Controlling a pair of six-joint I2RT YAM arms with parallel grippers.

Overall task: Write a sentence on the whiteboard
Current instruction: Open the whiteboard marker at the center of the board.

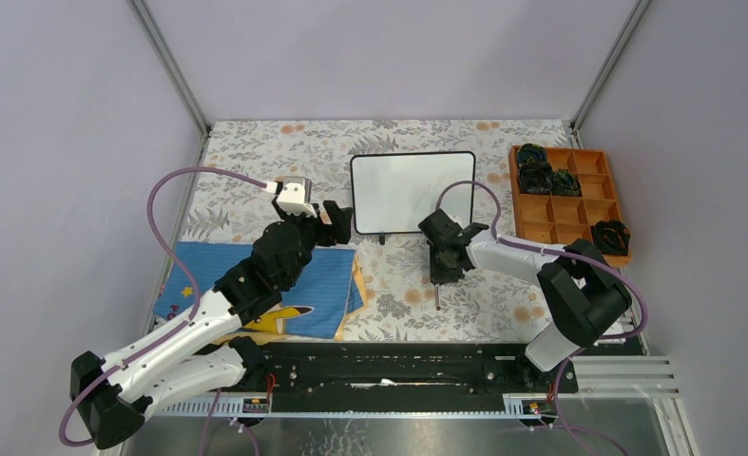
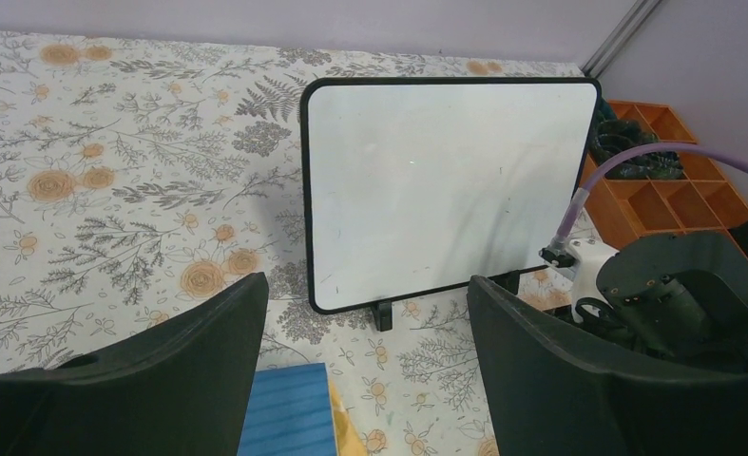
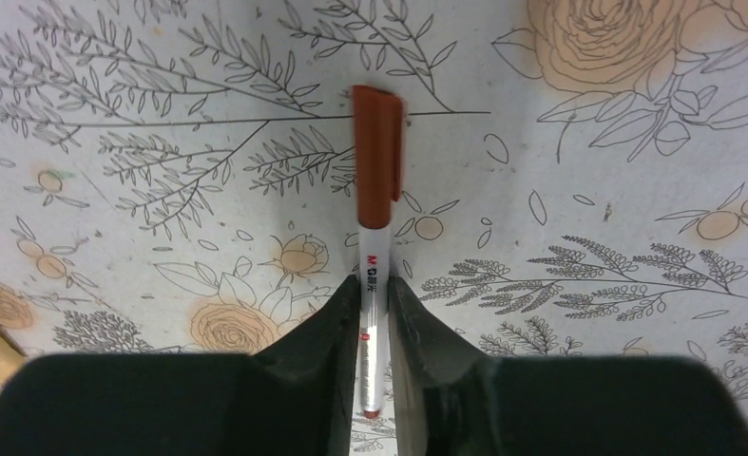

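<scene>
The whiteboard (image 1: 412, 190) stands upright on small black feet at the middle back of the table, and its white face (image 2: 446, 190) is blank; the sentence is not visible on it. A marker (image 3: 377, 171) with a reddish-brown cap and a white barrel lies on the floral tablecloth in front of the board. My right gripper (image 3: 374, 283) points down over it, both fingers pressed against the barrel. In the top view the marker's rear end (image 1: 438, 296) pokes out below that gripper (image 1: 443, 271). My left gripper (image 2: 365, 282) is wide open and holds nothing, left of the board (image 1: 336, 220).
An orange compartment tray (image 1: 514, 190) with dark coiled items sits at the back right. A blue cloth (image 1: 313, 285) with yellow print lies under my left arm. My right arm's wrist (image 2: 674, 285) and purple cable are close to the board's right foot.
</scene>
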